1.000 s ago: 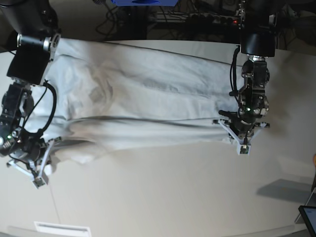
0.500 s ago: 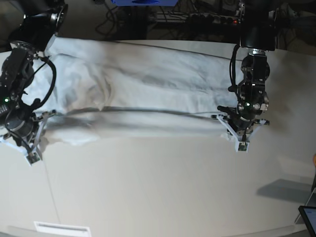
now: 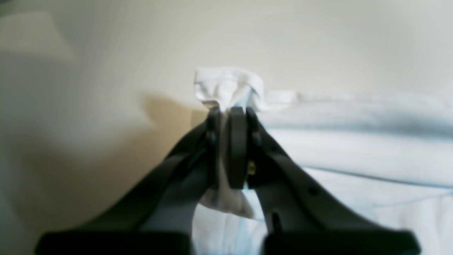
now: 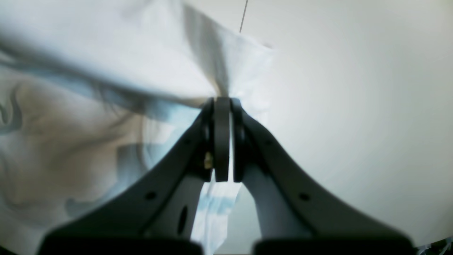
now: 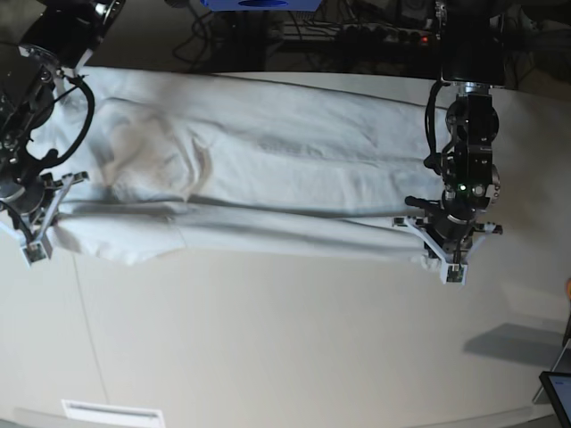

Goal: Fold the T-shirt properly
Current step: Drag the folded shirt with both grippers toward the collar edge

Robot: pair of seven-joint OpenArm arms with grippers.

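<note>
The base view shows the whole T-shirt [image 5: 241, 178] stretched across the tabletop [image 5: 294, 348] between both pincers. Only the wrist views reveal the grips: the left gripper [image 3: 230, 117] is clamped on a bunched cloth corner poking past its tips, the right gripper [image 4: 222, 102] pinches a taut edge. No readable writing.

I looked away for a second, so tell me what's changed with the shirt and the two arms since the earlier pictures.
The right gripper slid up and outward toward the table's edge, pulling its end of the T-shirt along, so the folded cloth now lies straighter and flatter. The left gripper shifted only slightly, up and outward. Both stayed shut on the shirt's ends; the table is otherwise unchanged.
</note>
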